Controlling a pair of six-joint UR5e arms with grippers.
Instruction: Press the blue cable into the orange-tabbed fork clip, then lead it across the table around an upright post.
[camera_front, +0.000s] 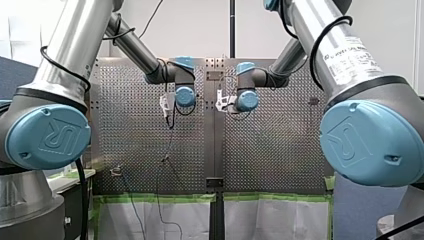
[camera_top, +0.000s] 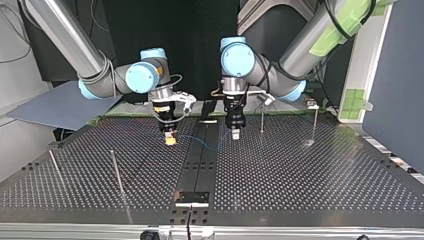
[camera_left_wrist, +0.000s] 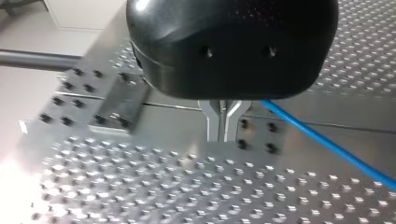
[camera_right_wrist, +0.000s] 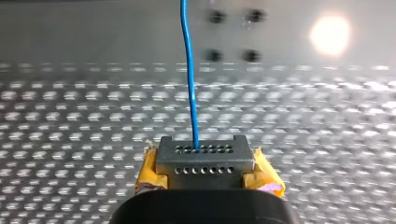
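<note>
The blue cable (camera_top: 205, 146) sags low over the table's centre seam between my two grippers. My right gripper (camera_top: 171, 140), with yellow pads, is shut on the cable; in the right wrist view the blue cable (camera_right_wrist: 189, 84) runs straight ahead out of its tips (camera_right_wrist: 203, 156). My left gripper (camera_top: 235, 132) hangs just above the plate. Its metal fingers (camera_left_wrist: 215, 128) are pressed together, and the blue cable (camera_left_wrist: 327, 144) passes close beside them. I cannot see it pinched there. A small fitting (camera_front: 116, 171) sits at the front view's lower left.
Thin upright posts stand on the perforated table (camera_top: 300, 180): two behind my left gripper (camera_top: 261, 117) (camera_top: 315, 125) and two at the top view's left (camera_top: 116, 172) (camera_top: 54, 165). A black bracket (camera_top: 192, 197) lies on the centre seam near that view's front edge.
</note>
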